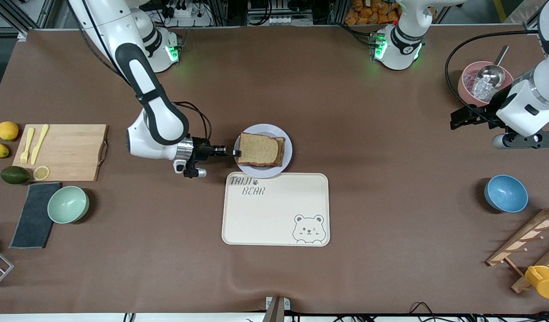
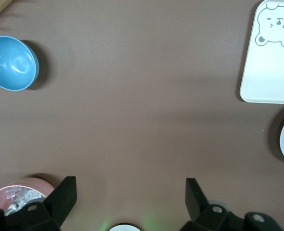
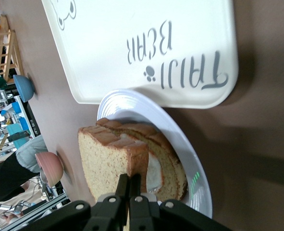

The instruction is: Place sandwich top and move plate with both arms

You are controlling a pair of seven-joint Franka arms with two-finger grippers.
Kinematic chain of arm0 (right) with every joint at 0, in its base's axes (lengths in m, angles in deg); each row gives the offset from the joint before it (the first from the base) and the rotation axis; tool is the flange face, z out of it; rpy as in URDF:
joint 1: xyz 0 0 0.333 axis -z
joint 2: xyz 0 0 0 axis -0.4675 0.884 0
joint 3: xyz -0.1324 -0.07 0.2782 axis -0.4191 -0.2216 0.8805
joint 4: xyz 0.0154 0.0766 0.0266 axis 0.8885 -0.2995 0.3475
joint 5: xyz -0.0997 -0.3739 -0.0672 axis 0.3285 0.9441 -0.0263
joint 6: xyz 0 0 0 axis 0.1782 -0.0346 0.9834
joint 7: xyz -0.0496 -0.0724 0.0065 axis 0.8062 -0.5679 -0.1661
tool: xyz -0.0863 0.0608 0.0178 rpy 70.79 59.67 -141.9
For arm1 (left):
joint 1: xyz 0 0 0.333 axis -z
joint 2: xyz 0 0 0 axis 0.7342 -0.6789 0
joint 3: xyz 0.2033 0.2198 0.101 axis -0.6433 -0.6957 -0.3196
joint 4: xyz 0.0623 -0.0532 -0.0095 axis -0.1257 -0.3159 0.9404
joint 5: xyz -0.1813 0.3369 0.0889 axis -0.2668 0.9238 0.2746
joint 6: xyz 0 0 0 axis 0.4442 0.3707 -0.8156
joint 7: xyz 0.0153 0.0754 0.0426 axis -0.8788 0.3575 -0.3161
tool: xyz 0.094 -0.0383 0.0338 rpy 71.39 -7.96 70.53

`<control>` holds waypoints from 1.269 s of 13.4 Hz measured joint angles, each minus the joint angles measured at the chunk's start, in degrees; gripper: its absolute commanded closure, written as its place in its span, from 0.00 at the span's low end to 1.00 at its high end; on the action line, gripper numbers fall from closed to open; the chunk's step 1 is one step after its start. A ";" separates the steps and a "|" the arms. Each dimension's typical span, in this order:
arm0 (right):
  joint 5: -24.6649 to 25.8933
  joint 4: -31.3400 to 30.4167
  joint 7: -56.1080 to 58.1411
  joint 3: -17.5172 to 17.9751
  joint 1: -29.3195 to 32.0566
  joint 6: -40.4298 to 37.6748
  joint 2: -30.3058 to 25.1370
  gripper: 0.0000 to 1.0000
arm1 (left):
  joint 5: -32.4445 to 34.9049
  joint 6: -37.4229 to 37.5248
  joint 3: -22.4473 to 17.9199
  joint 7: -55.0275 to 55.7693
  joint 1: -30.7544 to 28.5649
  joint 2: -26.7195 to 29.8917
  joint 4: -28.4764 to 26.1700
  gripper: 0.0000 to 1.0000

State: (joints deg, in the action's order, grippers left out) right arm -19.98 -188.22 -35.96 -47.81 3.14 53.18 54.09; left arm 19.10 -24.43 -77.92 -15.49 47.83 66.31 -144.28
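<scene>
Right gripper jaws clamped on sandwich top over plate; left gripper jaws wide, waiting above desk near pink bowl.

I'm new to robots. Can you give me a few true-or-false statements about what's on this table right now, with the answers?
1. The right hand is shut on the sandwich top. True.
2. The plate sits on the bear-printed tray. False: it rests on the table beside the tray, farther from the front camera.
3. The left hand holds the blue bowl. False: it is open and empty, over bare table near the pink bowl.
4. A fried egg shows under the top slice. True.
5. The cutting board carries a yellow fork and knife. True.
</scene>
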 measured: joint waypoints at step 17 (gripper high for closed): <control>-6.20 -2.15 3.81 -0.27 -4.29 4.46 0.61 0.62 | 0.00 0.00 0.00 0.00 -0.06 0.00 0.00 0.00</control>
State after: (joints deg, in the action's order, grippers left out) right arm -26.18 -190.37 -32.16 -48.08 -1.16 57.65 54.69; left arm 19.10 -24.43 -77.93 -15.49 47.77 66.31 -144.28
